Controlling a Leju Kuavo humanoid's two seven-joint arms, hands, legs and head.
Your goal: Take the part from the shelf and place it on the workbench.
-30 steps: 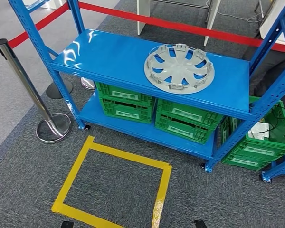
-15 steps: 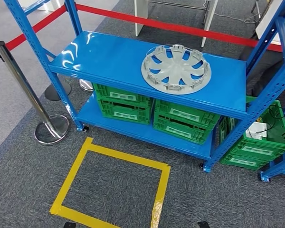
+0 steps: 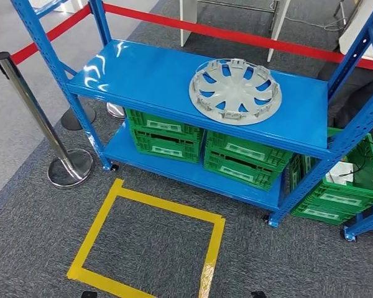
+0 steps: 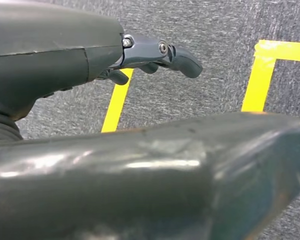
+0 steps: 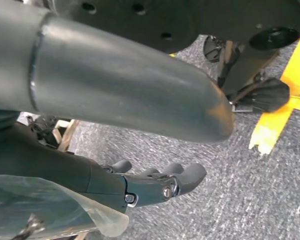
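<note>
While both arms hang low, hubcap waiting untouched on blue shelf.

Lying flat, ribbed side up, toward the right end of the upper deck, near its front edge, so within reach from the front. Green crates stowed on the lower deck beneath, another crate beside the right post. Yellow tape square on grey carpet in front, probably marking a standing spot. Left hand and right hand pointing down over the carpet, fingers loosely extended, holding nothing, likely parked for walking. Pick-up judged not yet begun; workbench location cannot be told.
</note>
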